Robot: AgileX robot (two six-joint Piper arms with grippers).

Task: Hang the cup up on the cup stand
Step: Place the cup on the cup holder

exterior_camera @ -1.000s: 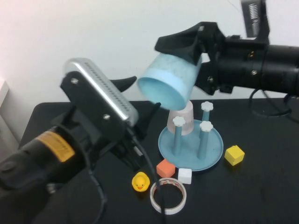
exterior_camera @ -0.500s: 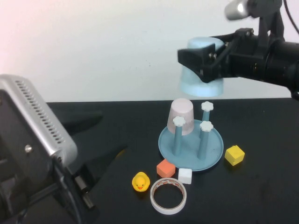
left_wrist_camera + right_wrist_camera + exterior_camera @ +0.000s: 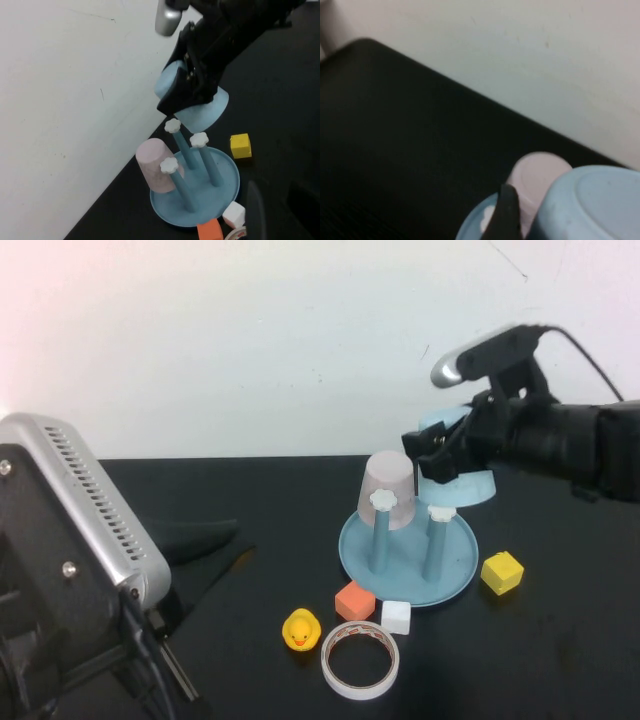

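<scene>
The cup [image 3: 462, 485] is light blue, mouth down and tilted, held by my right gripper [image 3: 440, 462], which is wide open around it. It hangs just above the back right pegs of the cup stand [image 3: 455, 575]; the back peg's knob is hidden in the high view. In the left wrist view the cup [image 3: 202, 107] sits right over the white knobs [image 3: 173, 125]. A pale pink cup [image 3: 388, 483] stands upside down on the stand. My left gripper [image 3: 215, 555] is nearly shut and empty, low at the left, well away from the stand.
In front of the stand lie an orange cube [image 3: 354, 600], a white cube [image 3: 396, 616], a yellow duck [image 3: 300, 629] and a tape roll [image 3: 360, 658]. A yellow cube [image 3: 501, 572] sits to the right. A white wall is behind the black table.
My right gripper has turned the cup mouth down and lowered it from above the stand to its back pegs. My left arm has drawn back to the lower left.
</scene>
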